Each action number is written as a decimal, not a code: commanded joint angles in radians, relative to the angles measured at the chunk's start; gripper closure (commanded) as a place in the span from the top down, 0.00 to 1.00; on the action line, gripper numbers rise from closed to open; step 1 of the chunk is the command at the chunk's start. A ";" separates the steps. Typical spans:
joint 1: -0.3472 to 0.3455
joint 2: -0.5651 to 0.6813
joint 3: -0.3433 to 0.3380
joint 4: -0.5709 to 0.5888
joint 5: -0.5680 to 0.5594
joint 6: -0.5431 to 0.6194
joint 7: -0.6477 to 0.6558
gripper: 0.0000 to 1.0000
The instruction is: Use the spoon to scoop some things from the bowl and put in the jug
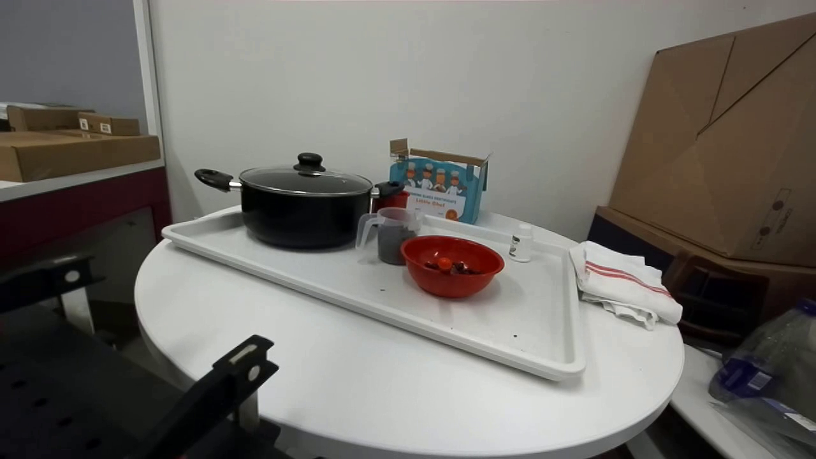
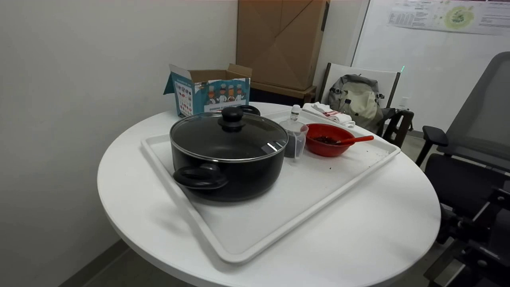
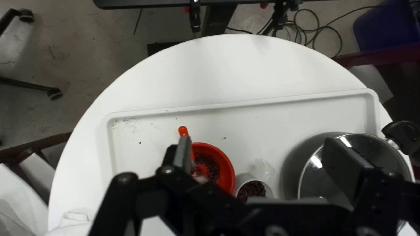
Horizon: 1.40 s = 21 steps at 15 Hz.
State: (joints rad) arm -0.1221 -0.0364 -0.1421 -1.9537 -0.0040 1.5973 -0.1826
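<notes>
Wrist view is showing the gripper [image 3: 261, 149] hovering well above the white tray [image 3: 279, 118], jaws spread nice and wide. Red bowl [image 3: 228, 167] is sitting below one jaw, and the red spoon [image 3: 183, 131] is leaning in it, handle sticking out past that jaw's tip. Jug [image 3: 243, 179] is standing down under the gap, just beside the bowl, with dark reddish bits [image 3: 253, 189] showing inside. Lidded black pot [image 3: 370, 147] is sitting under the opposite jaw, on that same tray.
</notes>
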 commanded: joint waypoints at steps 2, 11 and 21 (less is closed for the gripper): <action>-0.025 0.101 -0.015 0.064 -0.137 0.073 -0.030 1.00; -0.064 0.186 -0.026 -0.066 -0.144 0.415 0.000 1.00; -0.064 0.238 -0.013 -0.199 -0.072 0.512 -0.019 1.00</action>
State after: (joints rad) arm -0.1803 0.1780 -0.1583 -2.1297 -0.0914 2.0599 -0.1937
